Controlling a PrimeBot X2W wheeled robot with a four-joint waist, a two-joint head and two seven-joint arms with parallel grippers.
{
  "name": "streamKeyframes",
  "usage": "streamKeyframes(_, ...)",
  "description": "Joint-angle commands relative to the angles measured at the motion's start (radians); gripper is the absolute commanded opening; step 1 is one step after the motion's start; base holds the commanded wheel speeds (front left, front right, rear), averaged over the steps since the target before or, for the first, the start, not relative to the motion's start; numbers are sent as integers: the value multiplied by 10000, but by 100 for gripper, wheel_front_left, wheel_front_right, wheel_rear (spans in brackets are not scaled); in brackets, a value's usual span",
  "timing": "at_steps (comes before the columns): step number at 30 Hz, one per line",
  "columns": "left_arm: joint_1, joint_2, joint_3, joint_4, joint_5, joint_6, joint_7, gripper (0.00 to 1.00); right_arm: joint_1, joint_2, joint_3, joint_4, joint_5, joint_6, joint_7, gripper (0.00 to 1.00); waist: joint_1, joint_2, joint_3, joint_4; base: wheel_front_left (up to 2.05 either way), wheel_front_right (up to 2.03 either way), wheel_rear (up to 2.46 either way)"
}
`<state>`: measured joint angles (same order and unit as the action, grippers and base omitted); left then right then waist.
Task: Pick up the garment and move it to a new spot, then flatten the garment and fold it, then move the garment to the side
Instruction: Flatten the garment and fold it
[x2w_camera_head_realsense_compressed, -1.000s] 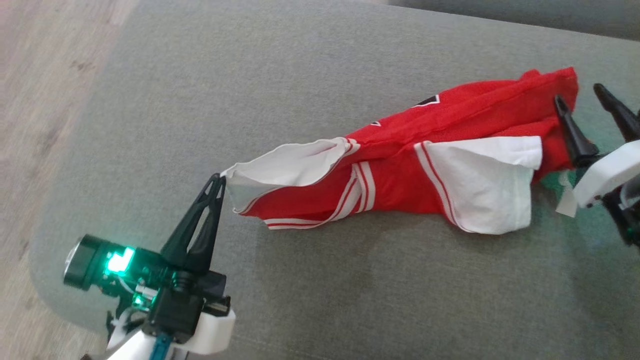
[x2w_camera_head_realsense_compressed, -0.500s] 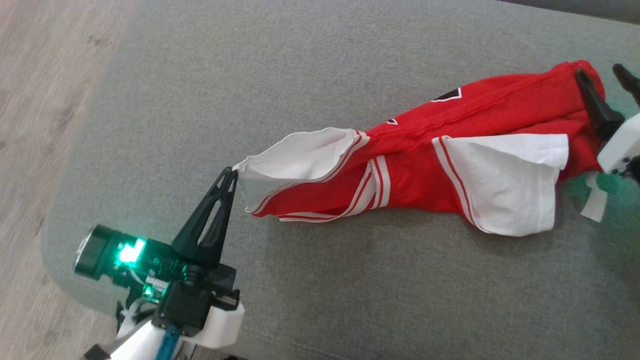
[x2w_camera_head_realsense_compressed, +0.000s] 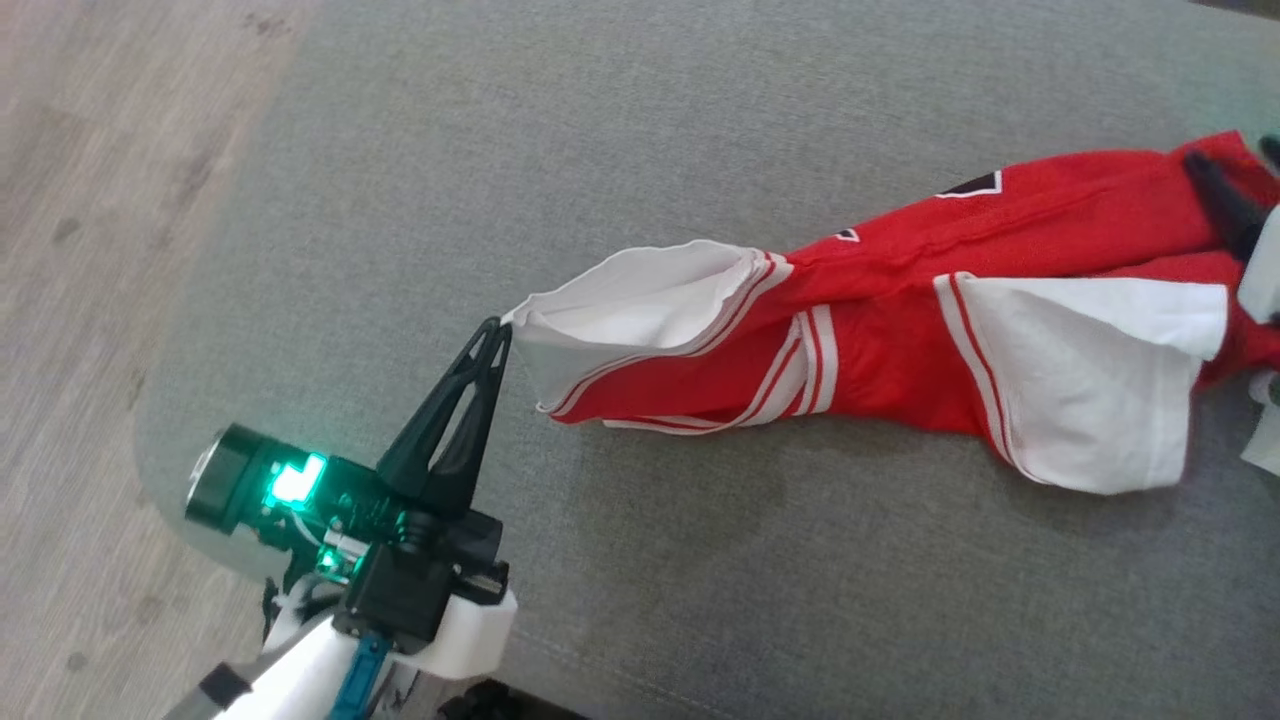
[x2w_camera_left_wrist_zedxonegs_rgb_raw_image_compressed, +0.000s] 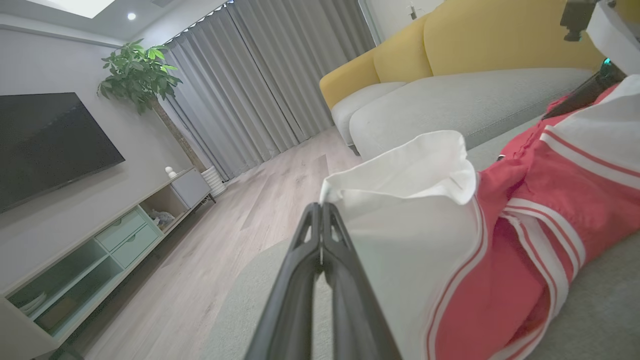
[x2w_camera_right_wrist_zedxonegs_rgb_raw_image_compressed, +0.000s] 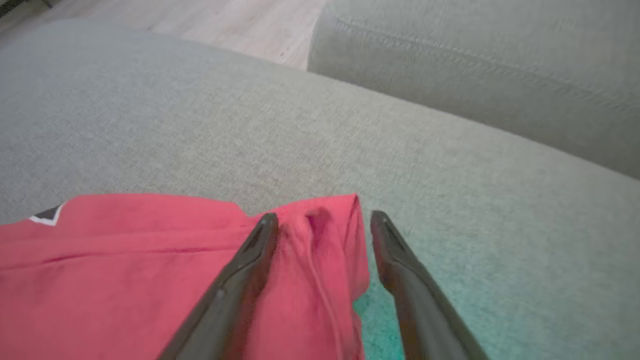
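Observation:
A red garment (x2w_camera_head_realsense_compressed: 900, 300) with white sleeves and striped trim lies stretched and bunched across the grey cushion (x2w_camera_head_realsense_compressed: 600, 120). My left gripper (x2w_camera_head_realsense_compressed: 495, 330) is shut on the tip of the white sleeve at the garment's left end; the left wrist view shows the pinched fingertips (x2w_camera_left_wrist_zedxonegs_rgb_raw_image_compressed: 320, 207) against the white cloth (x2w_camera_left_wrist_zedxonegs_rgb_raw_image_compressed: 415, 210). My right gripper (x2w_camera_right_wrist_zedxonegs_rgb_raw_image_compressed: 322, 220) stands open at the garment's far right end. Its two fingers straddle the red hem corner (x2w_camera_right_wrist_zedxonegs_rgb_raw_image_compressed: 325, 260), one finger resting on the cloth. In the head view it (x2w_camera_head_realsense_compressed: 1235, 155) is cut off by the right edge.
The cushion's rounded left edge drops to a wooden floor (x2w_camera_head_realsense_compressed: 80, 250). A second grey cushion (x2w_camera_right_wrist_zedxonegs_rgb_raw_image_compressed: 475, 65) stands behind the hem. The left wrist view takes in a yellow sofa (x2w_camera_left_wrist_zedxonegs_rgb_raw_image_compressed: 475, 40), a TV (x2w_camera_left_wrist_zedxonegs_rgb_raw_image_compressed: 45, 140), a low cabinet (x2w_camera_left_wrist_zedxonegs_rgb_raw_image_compressed: 110, 240) and a plant (x2w_camera_left_wrist_zedxonegs_rgb_raw_image_compressed: 137, 70).
The whole head picture has slid rightward, so the camera has moved. The left gripper keeps its hold on the sleeve tip. The right gripper stays at the red hem corner.

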<state>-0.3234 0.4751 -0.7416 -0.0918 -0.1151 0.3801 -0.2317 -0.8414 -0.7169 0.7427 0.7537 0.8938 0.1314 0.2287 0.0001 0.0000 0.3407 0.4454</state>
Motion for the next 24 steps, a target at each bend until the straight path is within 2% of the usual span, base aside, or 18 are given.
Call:
streamKeyframes(1, -387, 231, 403, -194, -102, 18, -102, 0, -15, -250, 76, -178, 116, -7, 49, 0, -1, 0, -17, 25, 0, 0, 0)
streamKeyframes(6, -314, 338, 472, -21, -148, 79, -131, 0, 51, -263, 315, -578, 905, -7, 94, 0, -1, 0, -340, -189, 0, 0, 0)
streamKeyframes(13, -586, 927, 805, -115, -100, 9, -117, 0, -161, -302, 543, -1105, 1469, -7, -1424, 0, -1, 0, -1032, -1091, 0, 0, 0)
streamKeyframes(20, -2299, 1765, 1553, -286, -261, -813, 87, 0, -1119, -482, 342, -1275, 1640, -7, -3196, 0, -1, 0, -1615, -2316, 0, 0, 0)
streamKeyframes(24, -3501, 2056, 2138, -393, -715, -1358, 232, 0, -1618, -628, 290, -1698, 1794, -7, -3743, 0, -1, 0, -1897, -3042, 0, 0, 0)
